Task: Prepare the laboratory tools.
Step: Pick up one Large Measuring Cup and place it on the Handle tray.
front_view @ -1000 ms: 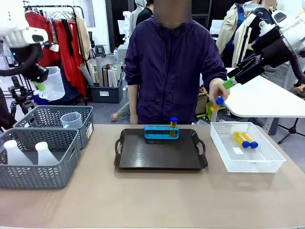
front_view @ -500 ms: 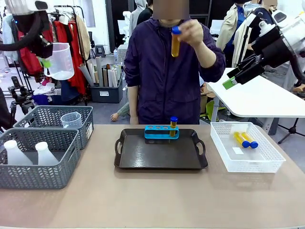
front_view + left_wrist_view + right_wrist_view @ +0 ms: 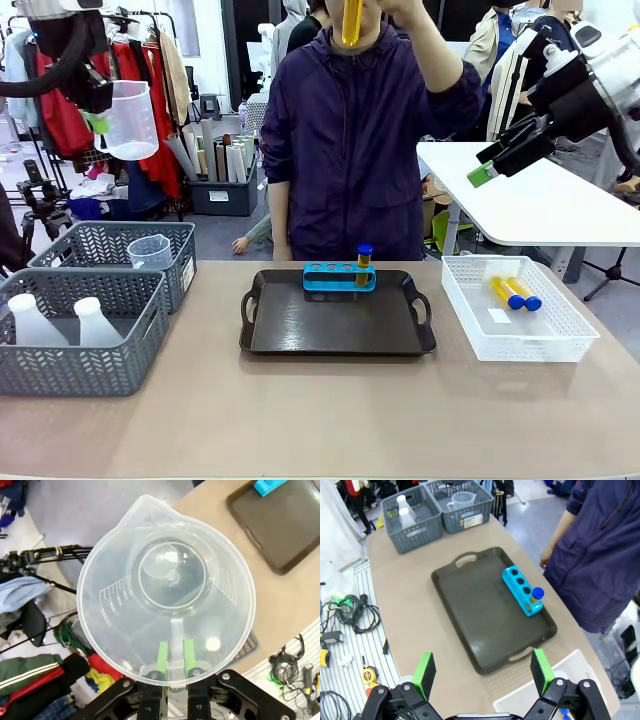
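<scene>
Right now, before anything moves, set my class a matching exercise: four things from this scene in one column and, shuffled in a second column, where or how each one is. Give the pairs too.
Column 1
1. left pincer
2. right pincer
3. blue rack
4. white flasks

Column 2
a. in the near grey basket
b. open, holding nothing
c. on the dark tray, one amber tube standing in it
d. shut on the handle of the clear beaker

Pairs: 1-d, 2-b, 3-c, 4-a
</scene>
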